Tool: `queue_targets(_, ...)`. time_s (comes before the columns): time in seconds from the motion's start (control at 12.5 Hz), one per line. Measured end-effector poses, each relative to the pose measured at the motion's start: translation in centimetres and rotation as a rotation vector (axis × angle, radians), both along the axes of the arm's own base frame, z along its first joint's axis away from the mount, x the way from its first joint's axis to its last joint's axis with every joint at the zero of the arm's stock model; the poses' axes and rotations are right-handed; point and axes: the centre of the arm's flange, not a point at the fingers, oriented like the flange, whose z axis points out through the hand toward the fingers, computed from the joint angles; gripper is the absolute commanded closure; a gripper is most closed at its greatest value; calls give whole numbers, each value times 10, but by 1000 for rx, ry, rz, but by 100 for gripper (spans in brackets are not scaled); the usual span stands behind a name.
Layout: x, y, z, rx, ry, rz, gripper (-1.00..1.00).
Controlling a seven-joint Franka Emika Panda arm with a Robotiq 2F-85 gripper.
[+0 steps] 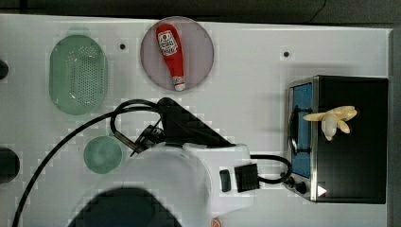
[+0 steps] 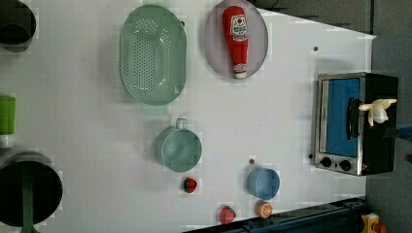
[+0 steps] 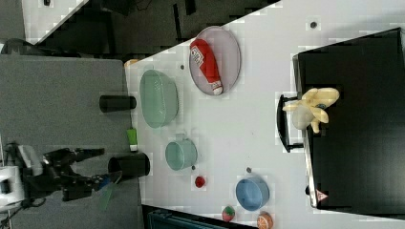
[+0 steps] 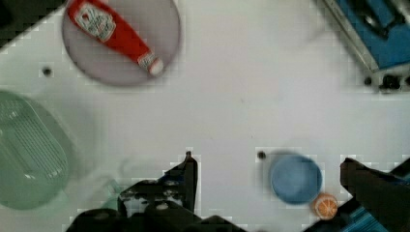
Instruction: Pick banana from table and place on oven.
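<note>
already the banana point(image 1: 333, 120) is lying on the black top of the oven point(image 1: 359, 156), close to its front edge above the glass door, with its pale lobes splaying out; in the left view the banana point(image 2: 376, 110) is sitting at the oven's point(image 2: 340, 124) upper edge. the oven is standing at the top view's right on the white tabletop point(image 1: 246, 94). the gripper point(image 4: 268, 179) is hovering well apart from the banana, its jaws standing wide apart and holding nothing; in the wrist view they are framing a blue bowl point(image 4: 296, 179) and an orange fruit slice point(image 4: 325, 205) on the tabletop below. in the right view the gripper point(image 3: 95, 167) is hanging at the right view's left, away from the oven point(image 3: 353, 157). a ketchup bottle point(image 1: 172, 54) is lying on a grey plate point(image 1: 198, 52) at the top view's far side, with a green colander point(image 1: 78, 74) to the top view's left of it. a green cup point(image 2: 179, 148) is sitting near the middle of the left view, and a small red fruit point(image 2: 190, 185) is resting just beside it.
</note>
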Motion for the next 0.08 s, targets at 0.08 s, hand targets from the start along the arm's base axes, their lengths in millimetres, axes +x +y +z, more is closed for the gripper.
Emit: queue_targets(0.08,2,-4,-10,-5,27,-26,-100)
